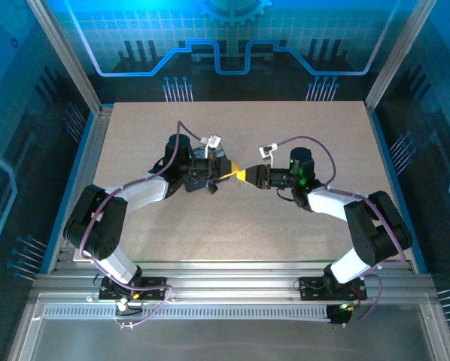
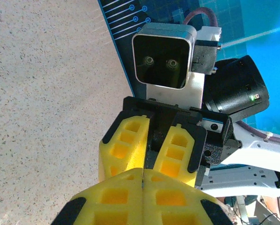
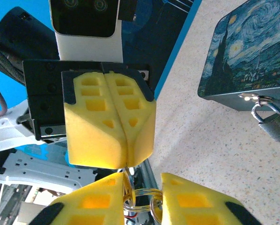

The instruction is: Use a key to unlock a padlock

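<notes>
Looped key rings (image 3: 140,200) are dangling nearest the lens, between the parted fingers of your right gripper (image 3: 142,187), which is gripping nothing. They are hanging from the tip of your left gripper (image 3: 125,157), whose fingers are pressing tight together. I judge the key is pinched in that seam, though its blade is hidden.

You are midway through passing the key from one arm to the other, above the middle of the table (image 3: 201,154). Next you are going to need the right fingers closing on the rings or the key's head, with the left letting go only once that hold is firm.

Well off to the side, the padlock (image 3: 273,124) is hanging tilted from the hasp of the swirl-painted tin (image 3: 245,51). Its thin silvery shackle is looping through, seemingly locked, and its dull body is partly cropped at the frame edge.
</notes>
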Robot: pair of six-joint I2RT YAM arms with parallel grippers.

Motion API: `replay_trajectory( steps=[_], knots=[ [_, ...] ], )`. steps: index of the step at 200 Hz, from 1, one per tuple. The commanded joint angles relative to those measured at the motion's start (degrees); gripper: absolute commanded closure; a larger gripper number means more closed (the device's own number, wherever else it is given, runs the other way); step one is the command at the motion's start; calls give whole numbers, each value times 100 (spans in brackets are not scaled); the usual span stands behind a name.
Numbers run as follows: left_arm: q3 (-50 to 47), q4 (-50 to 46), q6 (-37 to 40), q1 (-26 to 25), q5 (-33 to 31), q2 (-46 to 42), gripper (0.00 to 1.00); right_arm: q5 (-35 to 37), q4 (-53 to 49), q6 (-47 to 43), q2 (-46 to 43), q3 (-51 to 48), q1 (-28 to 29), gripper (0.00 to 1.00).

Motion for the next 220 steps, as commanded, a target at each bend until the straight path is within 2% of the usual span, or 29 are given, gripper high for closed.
replay_trajectory(
  steps=[1, 50, 111, 118, 138, 159, 169, 178, 194, 220],
  knots=[
    [-66, 462, -50, -48, 425, -44, 100, -32, 92, -116, 53, 81, 58, 88],
    [-167, 1015, -307, -99, 718, 22, 100, -65, 151, -96, 79, 103, 58, 100],
    [-165, 1233, -429, -97, 870, 103, 100, -27, 57, -288, 2, -43, 57, 100],
    [-154, 1192, -423, -81, 864, 95, 95, -26, 27, -309, -17, -64, 47, 100],
    [-150, 1143, -408, -30, 839, 60, 90, -8, -187, -474, -74, -93, 32, 100],
    [-154, 890, -291, 75, 763, -31, 70, -4, -328, -594, -129, -121, 6, 100],
    [-135, 651, -140, 132, 698, -99, 68, -7, -452, -680, -148, -112, -10, 100],
    [-107, 327, 42, 177, 660, -168, 67, -2, -571, -755, -166, -111, -12, 100],
    [14, -460, 522, 226, 499, -306, 58, -7, -699, -852, -182, -103, -12, 100],
    [301, -1957, 1467, 279, 44, -514, 53, -7, -920, -1005, -217, -103, -12, 100]
  ],
)
